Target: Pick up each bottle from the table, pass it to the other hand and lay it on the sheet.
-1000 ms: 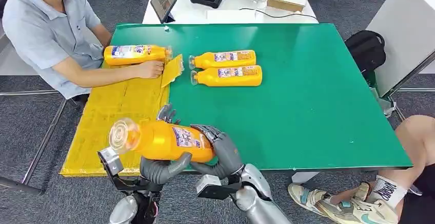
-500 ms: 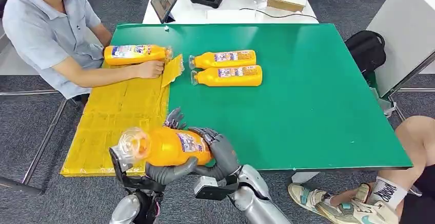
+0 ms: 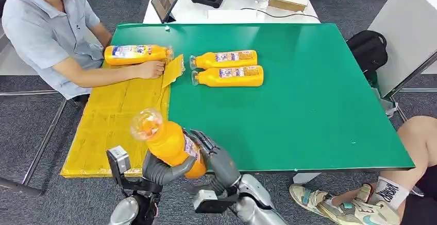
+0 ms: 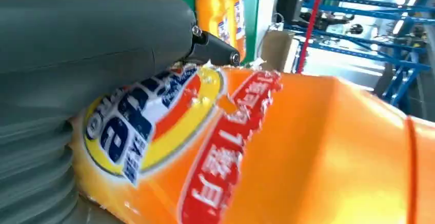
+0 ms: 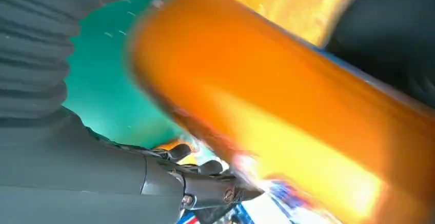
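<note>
An orange bottle hangs tilted over the near edge of the green table, its clear cap up and to the left. My left hand grips its body from below, thumb wrapped across the label. Beside the bottle's base, my right hand has its fingers spread, and the bottle is blurred in its wrist view. Two more orange bottles lie side by side mid-table. The yellow sheet covers the table's left part.
A seated person at the far left rests a hand on the sheet's raised corner, next to another orange bottle lying on the sheet. A second person's leg and shoe are at the right. A white desk with devices stands behind.
The bottle has swung from lying level across both hands to tilted, cap up, and moved right in my left hand. My right hand's fingers have come off its top.
</note>
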